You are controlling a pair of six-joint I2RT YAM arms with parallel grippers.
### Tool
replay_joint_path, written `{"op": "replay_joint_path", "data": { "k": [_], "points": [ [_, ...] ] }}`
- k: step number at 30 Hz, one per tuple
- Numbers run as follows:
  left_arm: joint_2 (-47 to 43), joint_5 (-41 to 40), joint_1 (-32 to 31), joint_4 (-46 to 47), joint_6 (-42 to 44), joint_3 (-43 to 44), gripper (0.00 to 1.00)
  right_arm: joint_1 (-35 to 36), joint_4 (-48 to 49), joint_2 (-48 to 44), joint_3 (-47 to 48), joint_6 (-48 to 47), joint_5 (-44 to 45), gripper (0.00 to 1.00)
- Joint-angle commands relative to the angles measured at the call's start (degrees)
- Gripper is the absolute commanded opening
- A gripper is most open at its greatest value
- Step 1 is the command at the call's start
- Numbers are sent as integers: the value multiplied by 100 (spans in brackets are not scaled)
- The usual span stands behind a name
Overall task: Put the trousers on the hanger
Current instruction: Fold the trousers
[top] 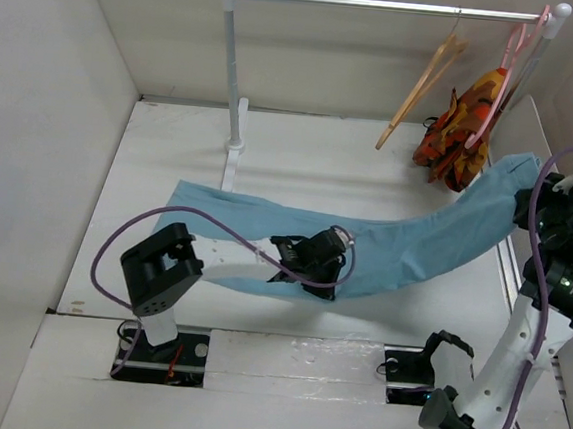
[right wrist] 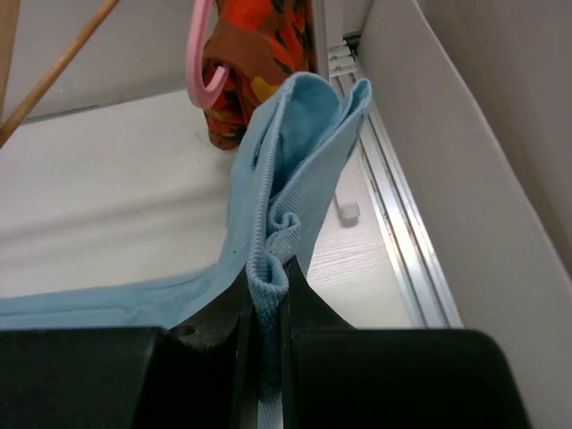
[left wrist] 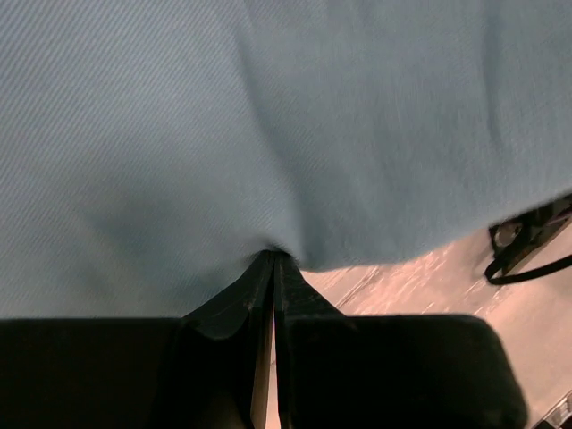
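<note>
The light blue trousers [top: 404,250] lie stretched across the table from the left and rise at the right end. My right gripper [top: 522,197] is shut on their ribbed waist end [right wrist: 304,143] and holds it up near the right wall; its fingertips [right wrist: 266,268] pinch a fold of cloth. My left gripper [top: 318,286] is shut on the near edge of the trousers at mid-length; its closed tips [left wrist: 273,256] meet in the cloth [left wrist: 268,116]. The tan wooden hanger [top: 423,86] hangs tilted on the rail, empty, and shows in the right wrist view [right wrist: 54,71].
A clothes rail [top: 385,4] spans the back on a white post [top: 234,69]. A pink hanger [top: 510,63] carries an orange patterned garment [top: 460,129] right of the wooden one. White walls enclose the table; an aluminium track [right wrist: 402,241] runs along the right wall.
</note>
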Motion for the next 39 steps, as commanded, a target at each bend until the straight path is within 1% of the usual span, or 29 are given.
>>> {"op": "replay_joint_path", "data": {
  "k": [1, 3, 6, 9, 10, 11, 12, 13, 14, 15, 16, 17, 18, 19, 20, 21, 22, 23, 24, 25, 26, 27, 29, 30, 31, 33, 34, 36, 39],
  "points": [
    [735, 28, -229, 267, -291, 757, 0, 372, -287, 200, 1083, -819, 548, 0],
    [1098, 1, -502, 233, -380, 1119, 0, 609, -410, 333, 1347, -952, 304, 0],
    [1722, -16, -844, 13, -511, 1962, 0, 970, -358, 369, 1297, -1014, 22, 0],
    [1908, 45, -907, -23, -739, 1983, 0, 1576, -209, 351, 1138, -927, -277, 0],
    [1525, -277, -907, -84, -836, 1730, 0, 2178, 35, 395, 946, -700, -408, 0],
    [1522, -280, -907, -84, -837, 1727, 0, 2184, 37, 395, 945, -698, -409, 0],
    [947, -480, -855, -128, -924, 1414, 0, 2445, 185, 395, 849, -454, -409, 0],
    [533, -708, -776, -215, -994, 1237, 0, 3031, 483, 404, 700, -312, -201, 0],
    [119, -1215, -705, -259, -1030, 1018, 6, 3350, 634, 465, 646, -198, -68, 0],
    [-824, -1420, -626, -338, -1048, 711, 9, 3675, 774, 509, 602, -14, 55, 0],
    [-2148, -2153, -191, -957, -1065, 569, 19, 4618, 1141, 779, 576, 284, 552, 0],
    [-2161, -2161, -186, -963, -1065, 567, 20, 4627, 1145, 782, 575, 287, 557, 0],
    [-2518, -2343, 353, -1442, -1013, 585, 20, 4940, 1441, 886, 549, 356, 827, 0],
    [-2869, -2606, 733, -1655, -978, 628, 20, 5535, 1600, 1000, 505, 427, 995, 0],
    [-3439, -2696, 1128, -1884, -934, 794, 20, 5863, 1759, 1254, 488, 558, 1171, 0],
    [-3688, -2706, 1567, -2095, -742, 900, 20, 6188, 2126, 1422, 479, 611, 1503, 0],
    [-3899, -2619, 2433, -2123, -644, 1014, 20, 6801, 2277, 1623, 531, 655, 1646, 0],
    [-4206, -2548, 2842, -2132, -530, 1242, 20, 7103, 2435, 2130, 610, 699, 1795, 0],
    [-4279, -2426, 3229, -2115, -329, 1383, 20, 7402, 2741, 2414, 698, 708, 1979, 0],
    [-4314, -2155, 3903, -2114, -266, 1524, 20, 7657, 2875, 2764, 820, 726, 1981, 0],
    [-4288, -1978, 4179, -2114, -187, 1812, 20, 8147, 3033, 3107, 1152, 770, 1990, 0],
    [-4245, -1854, 4400, -2167, -108, 1998, 19, 8395, 3330, 3842, 1338, 796, 2199, 0],
    [-4087, -1704, 4847, -2289, 42, 2558, 19, 8992, 3631, 4592, 1925, 866, 2245, 1],
    [-4042, -1799, 4850, -2421, 86, 2762, 19, 9169, 3824, 5379, 2120, 910, 2210, 13],
    [-4016, -2140, 4850, -2483, 182, 2973, 19, 9302, 3930, 5779, 2314, 972, 2062, 45],
    [-3937, -2397, 4850, -2746, 226, 3536, 19, 9600, 3844, 6674, 2840, 1191, 1344, 61],
    [-3937, -2581, 4850, -2799, 253, 3634, 21, 9689, 3808, 6818, 2878, 1244, 1235, 73],
    [-3989, -2653, 4850, -2844, 270, 3635, 27, 9760, 3642, 6873, 2599, 1262, 1199, 78],
    [-4077, -2478, 4850, -2818, 139, 3030, 28, 9760, 3746, 6215, 1835, 1175, 1269, 77]
  ]
}}
